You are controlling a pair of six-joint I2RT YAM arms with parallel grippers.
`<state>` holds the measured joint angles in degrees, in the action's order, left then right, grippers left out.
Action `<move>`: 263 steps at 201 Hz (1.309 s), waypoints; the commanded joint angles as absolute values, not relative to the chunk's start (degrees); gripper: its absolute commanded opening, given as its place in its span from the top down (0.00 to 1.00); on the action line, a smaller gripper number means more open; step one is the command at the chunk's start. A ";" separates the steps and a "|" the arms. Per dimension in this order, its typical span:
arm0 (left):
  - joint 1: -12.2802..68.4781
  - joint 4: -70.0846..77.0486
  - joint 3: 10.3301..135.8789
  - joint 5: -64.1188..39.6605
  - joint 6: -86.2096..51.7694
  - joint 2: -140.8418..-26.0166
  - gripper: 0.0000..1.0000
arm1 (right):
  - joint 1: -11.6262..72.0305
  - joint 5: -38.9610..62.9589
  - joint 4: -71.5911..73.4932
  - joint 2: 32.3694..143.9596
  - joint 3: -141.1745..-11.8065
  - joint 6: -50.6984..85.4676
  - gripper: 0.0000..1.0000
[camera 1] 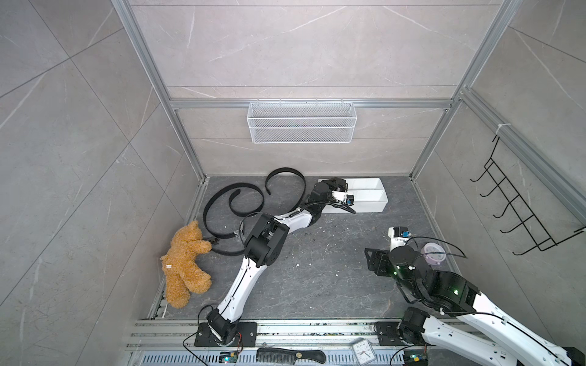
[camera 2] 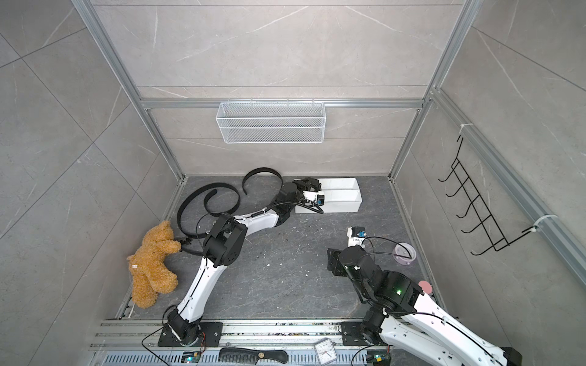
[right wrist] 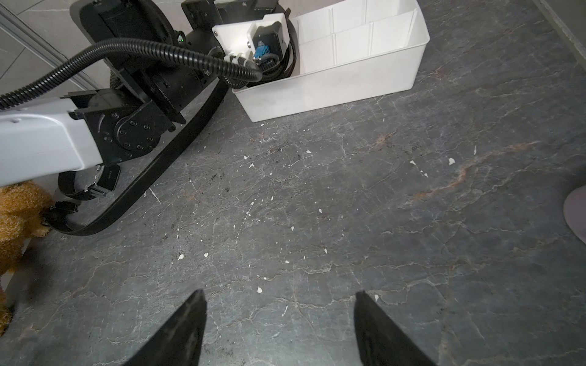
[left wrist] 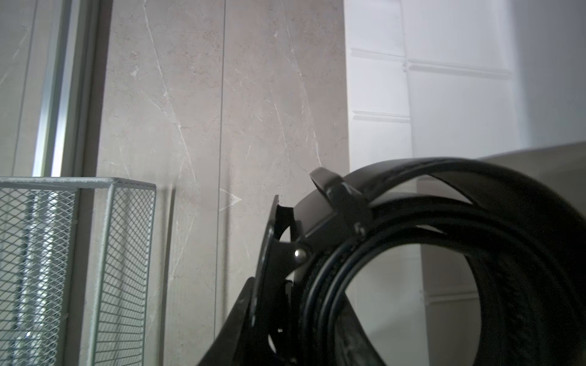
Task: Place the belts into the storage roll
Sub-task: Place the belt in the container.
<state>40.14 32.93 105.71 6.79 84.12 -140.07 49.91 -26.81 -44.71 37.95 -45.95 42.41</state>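
The storage roll (camera 1: pixel 369 198) (camera 2: pixel 344 198) (right wrist: pixel 333 85) is a white divided tray by the back wall. My left gripper (camera 1: pixel 331 187) (camera 2: pixel 309 184) (left wrist: pixel 298 294) reaches into its left end, shut on a coiled black belt (left wrist: pixel 523 221) whose buckle (left wrist: pixel 269 253) shows beside the jaws. In the right wrist view that coil (right wrist: pixel 290 63) sits inside the tray's end compartment. Two more belts lie on the floor at the back left: a spiral one (camera 1: pixel 262 197) and an arched one (camera 1: pixel 287 170) (camera 2: pixel 264 170). One strap (right wrist: pixel 165 155) runs under the left arm. My right gripper (camera 1: pixel 375 260) (right wrist: pixel 279 293) hovers open over bare floor.
A brown teddy bear (camera 1: pixel 185 263) lies at the left wall, touching a belt end. A white wire-mesh basket (camera 1: pixel 301 122) hangs on the back wall, a black hook rack (camera 1: pixel 513 202) on the right wall. A purple lid (camera 1: pixel 433 253) sits front right; comb (camera 1: pixel 290 355) and clock (camera 1: pixel 364 351) lie on the front rail.
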 commanded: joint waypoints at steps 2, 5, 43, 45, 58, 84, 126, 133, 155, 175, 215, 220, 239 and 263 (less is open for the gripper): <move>40.17 32.22 104.30 5.73 84.65 -139.12 1.00 | 50.10 -27.85 -44.05 37.29 -44.94 41.67 0.26; 40.19 32.03 104.17 5.90 84.59 -139.31 1.00 | 50.09 -27.86 -44.11 37.19 -44.91 41.72 0.26; 40.36 32.17 103.48 6.76 80.54 -140.10 1.00 | 50.09 -28.29 -44.56 36.49 -44.57 41.78 0.26; 40.37 32.17 103.50 6.77 80.34 -140.10 1.00 | 50.07 -28.30 -44.52 36.50 -44.63 41.78 0.26; 40.58 32.32 103.93 7.32 79.51 -140.32 0.96 | 50.07 -28.48 -44.47 36.56 -44.61 41.63 0.26; 40.87 34.23 103.81 8.50 77.08 -139.54 0.51 | 50.04 -28.20 -44.21 37.19 -44.74 41.65 0.26; 41.36 30.91 103.62 9.61 68.70 -134.91 0.19 | 50.03 -27.95 -43.96 37.76 -45.45 41.16 0.26; 41.45 30.02 103.48 9.43 66.71 -134.00 0.18 | 50.07 -27.99 -43.87 37.78 -45.58 41.07 0.26; 41.82 28.56 102.10 8.48 62.69 -129.97 0.12 | 50.07 -28.15 -43.97 37.85 -45.82 40.87 0.26; 42.30 28.43 100.03 8.19 61.07 -127.65 0.11 | 50.04 -28.08 -43.87 37.97 -46.10 40.61 0.26; 42.54 27.63 98.18 7.39 60.50 -124.92 0.10 | 50.05 -27.73 -44.31 38.10 -46.70 40.29 0.26; 42.51 26.94 98.01 7.01 61.36 -124.81 0.08 | 50.09 -27.76 -44.46 38.14 -46.82 40.30 0.26; 42.46 21.63 99.10 6.98 61.46 -124.57 0.07 | 50.09 -27.93 -44.68 37.94 -47.07 40.16 0.26; 42.34 4.76 103.72 4.05 58.52 -123.49 0.06 | 50.09 -28.04 -45.30 37.85 -47.56 39.93 0.26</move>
